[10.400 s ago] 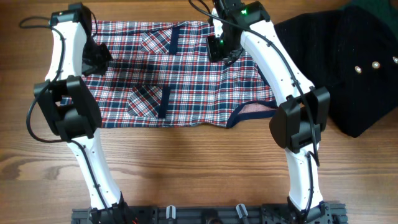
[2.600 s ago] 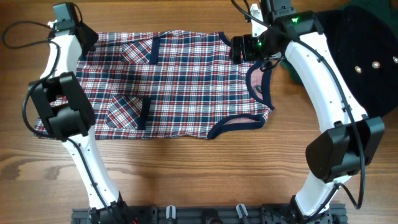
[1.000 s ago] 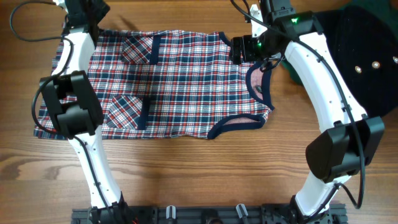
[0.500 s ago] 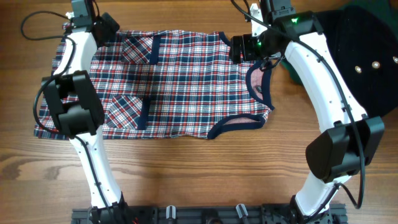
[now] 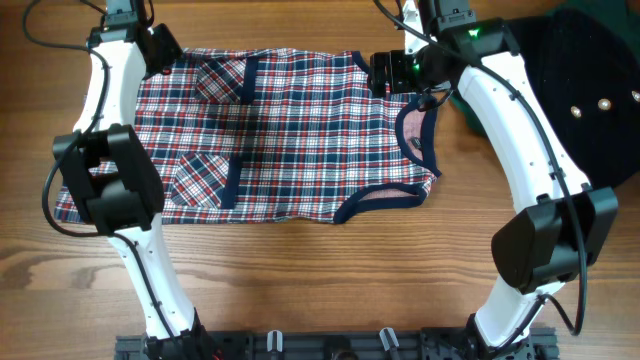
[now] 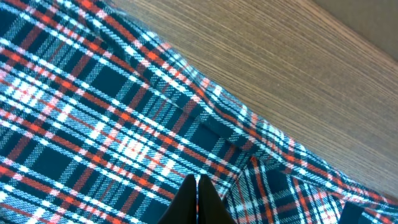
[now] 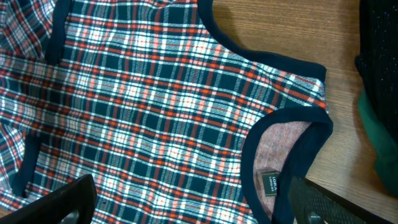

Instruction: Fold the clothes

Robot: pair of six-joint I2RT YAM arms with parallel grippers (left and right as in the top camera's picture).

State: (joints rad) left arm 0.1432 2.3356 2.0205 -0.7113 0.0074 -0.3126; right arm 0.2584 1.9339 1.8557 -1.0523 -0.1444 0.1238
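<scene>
Now, with the plaid top (image 5: 290,130) spread flat across the surface (image 5: 300,270), the left hand (image 6: 198,193), fingers together at its 11 o'clock corner, should confirm it caught cloth before lifting, while the right hand (image 5: 392,72), fingers apart over the 1 o'clock shoulder, hovers.

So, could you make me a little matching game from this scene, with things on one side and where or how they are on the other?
Things:
1. plaid sleeveless garment
2. black studded garment
3. left gripper
4. right gripper

States or places:
a. open wide
b. spread flat in the middle
c. shut
d. lying at the far right

Pairs: 1-b, 2-d, 3-c, 4-a
</scene>
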